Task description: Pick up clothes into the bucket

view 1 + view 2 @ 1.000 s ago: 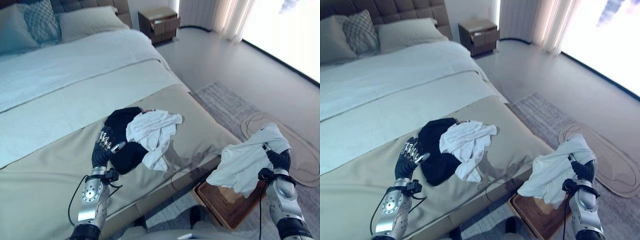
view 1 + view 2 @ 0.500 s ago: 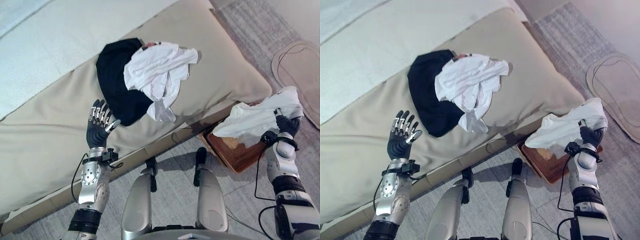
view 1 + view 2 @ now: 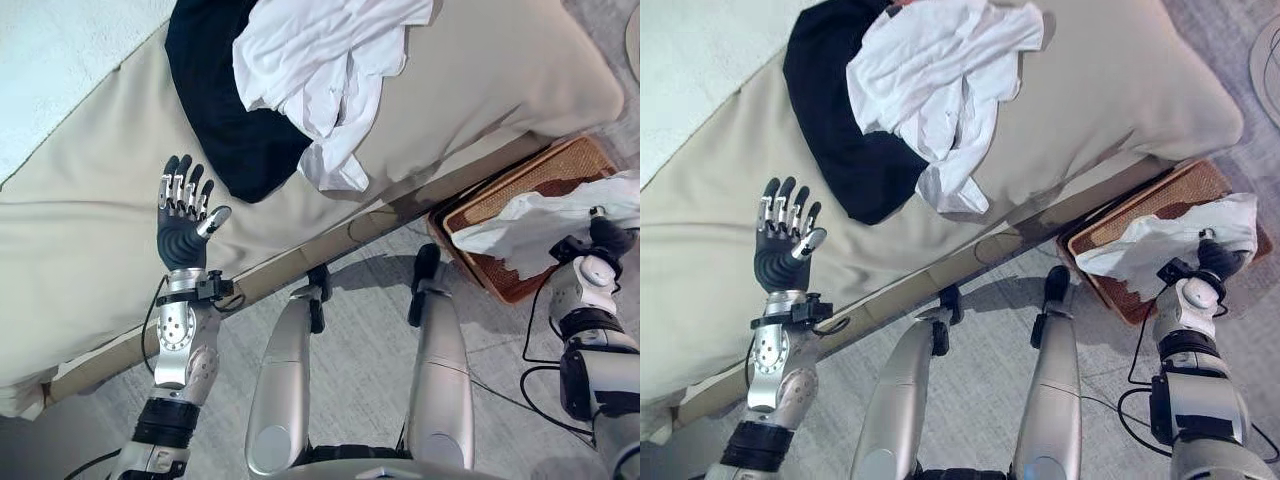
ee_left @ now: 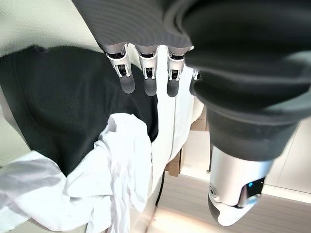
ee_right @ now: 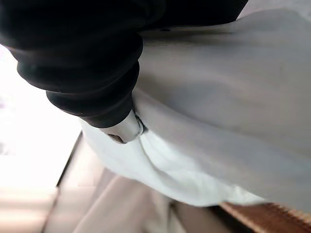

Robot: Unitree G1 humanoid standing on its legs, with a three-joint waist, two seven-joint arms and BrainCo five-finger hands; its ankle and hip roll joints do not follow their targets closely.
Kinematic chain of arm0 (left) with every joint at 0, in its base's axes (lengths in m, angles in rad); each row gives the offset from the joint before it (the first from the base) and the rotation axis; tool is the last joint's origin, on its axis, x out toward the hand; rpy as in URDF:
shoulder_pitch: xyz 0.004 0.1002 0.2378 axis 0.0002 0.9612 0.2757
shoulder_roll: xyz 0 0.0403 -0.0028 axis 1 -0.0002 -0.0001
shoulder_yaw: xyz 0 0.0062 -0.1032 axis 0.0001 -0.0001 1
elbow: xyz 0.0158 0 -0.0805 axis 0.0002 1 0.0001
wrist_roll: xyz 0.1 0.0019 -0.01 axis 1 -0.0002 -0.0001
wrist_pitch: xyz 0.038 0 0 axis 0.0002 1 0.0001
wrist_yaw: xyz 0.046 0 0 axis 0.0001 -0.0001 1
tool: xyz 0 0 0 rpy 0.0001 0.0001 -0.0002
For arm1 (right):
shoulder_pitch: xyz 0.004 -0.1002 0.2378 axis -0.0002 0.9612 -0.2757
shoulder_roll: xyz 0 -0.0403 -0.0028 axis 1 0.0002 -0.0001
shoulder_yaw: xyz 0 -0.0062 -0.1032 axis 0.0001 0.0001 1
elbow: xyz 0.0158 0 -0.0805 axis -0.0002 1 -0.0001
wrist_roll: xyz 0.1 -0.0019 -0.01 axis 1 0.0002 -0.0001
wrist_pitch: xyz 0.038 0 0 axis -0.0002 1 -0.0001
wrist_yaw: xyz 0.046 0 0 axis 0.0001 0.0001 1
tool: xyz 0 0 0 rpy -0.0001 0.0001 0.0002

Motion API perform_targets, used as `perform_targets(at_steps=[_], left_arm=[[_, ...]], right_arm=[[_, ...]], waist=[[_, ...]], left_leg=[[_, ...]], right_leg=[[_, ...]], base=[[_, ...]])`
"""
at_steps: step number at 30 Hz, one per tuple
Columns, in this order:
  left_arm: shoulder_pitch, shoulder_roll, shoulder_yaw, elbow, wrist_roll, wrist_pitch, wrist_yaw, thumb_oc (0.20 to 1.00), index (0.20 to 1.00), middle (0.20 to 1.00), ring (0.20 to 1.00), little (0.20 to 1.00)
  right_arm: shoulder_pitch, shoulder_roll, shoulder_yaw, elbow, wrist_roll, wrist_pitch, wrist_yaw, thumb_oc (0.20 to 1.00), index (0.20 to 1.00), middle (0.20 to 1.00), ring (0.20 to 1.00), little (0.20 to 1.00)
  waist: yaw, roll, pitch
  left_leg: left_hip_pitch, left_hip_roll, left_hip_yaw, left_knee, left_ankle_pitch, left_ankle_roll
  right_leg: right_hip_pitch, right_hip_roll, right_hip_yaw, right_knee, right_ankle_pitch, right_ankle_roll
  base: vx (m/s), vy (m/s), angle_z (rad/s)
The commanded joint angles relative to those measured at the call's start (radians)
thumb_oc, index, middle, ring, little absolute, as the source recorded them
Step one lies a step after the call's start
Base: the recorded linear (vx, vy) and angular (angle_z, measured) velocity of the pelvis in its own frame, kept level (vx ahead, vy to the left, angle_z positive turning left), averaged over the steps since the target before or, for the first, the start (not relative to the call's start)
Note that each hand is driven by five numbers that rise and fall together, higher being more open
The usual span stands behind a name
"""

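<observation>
A white garment (image 3: 545, 218) hangs from my right hand (image 3: 604, 241), which is shut on it, and its lower part drapes into the brown woven basket (image 3: 484, 205) on the floor by the bed. In the right wrist view the cloth (image 5: 218, 97) covers the fingers, with the basket's rim (image 5: 265, 213) just beyond. On the beige bed cover lie a black garment (image 3: 225, 120) and a second white garment (image 3: 320, 60) partly on top of it. My left hand (image 3: 183, 225) stands upright and open, a little short of the black garment (image 4: 58, 97).
The bed's beige cover (image 3: 80, 250) and its wooden base edge (image 3: 330, 245) run across between the two arms. The basket sits on a grey rug (image 3: 980, 330) close to the bed's corner.
The camera has tilted downwards. My right hand has lowered the white garment onto the basket. My left hand has come lower and stands apart from the black garment with straight fingers.
</observation>
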Motion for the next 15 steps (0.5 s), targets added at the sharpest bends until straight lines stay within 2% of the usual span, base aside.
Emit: perform_targets(at_steps=[1, 7, 15], left_arm=[[0.027, 0.009, 0.013, -0.077, -0.006, -0.077, 0.013, 1.000, 1.000, 1.000, 1.000, 1.000], [0.024, 0.005, 0.009, -0.110, -0.027, -0.090, 0.019, 1.000, 1.000, 1.000, 1.000, 1.000], [0.018, 0.004, 0.008, -0.158, -0.078, -0.105, 0.006, 1.000, 1.000, 1.000, 1.000, 1.000]], right_arm=[[0.019, -0.084, 0.006, 0.025, 0.026, -0.040, -0.021, 0.200, 0.200, 0.200, 0.200, 0.200], [0.013, -0.108, -0.034, 0.032, 0.091, -0.068, -0.029, 0.200, 0.200, 0.200, 0.200, 0.200], [-0.028, -0.140, 0.002, 0.027, 0.088, -0.074, -0.035, 0.200, 0.200, 0.200, 0.200, 0.200]], waist=[[-0.006, 0.018, -0.069], [-0.008, 0.035, -0.066], [-0.005, 0.049, -0.070]], left_leg=[[-0.038, 0.002, 0.008, 0.120, -0.135, -0.009], [-0.098, -0.001, 0.015, 0.154, -0.146, -0.004], [-0.180, -0.006, 0.019, 0.207, -0.155, -0.003]], right_leg=[[-0.002, -0.013, -0.011, 0.061, -0.043, 0.026], [-0.071, -0.016, 0.012, 0.102, -0.057, 0.023], [-0.168, -0.014, 0.040, 0.167, -0.072, 0.014]], base=[[0.09, 0.028, -0.04], [0.00, 0.009, -0.06], [0.00, -0.003, 0.01]])
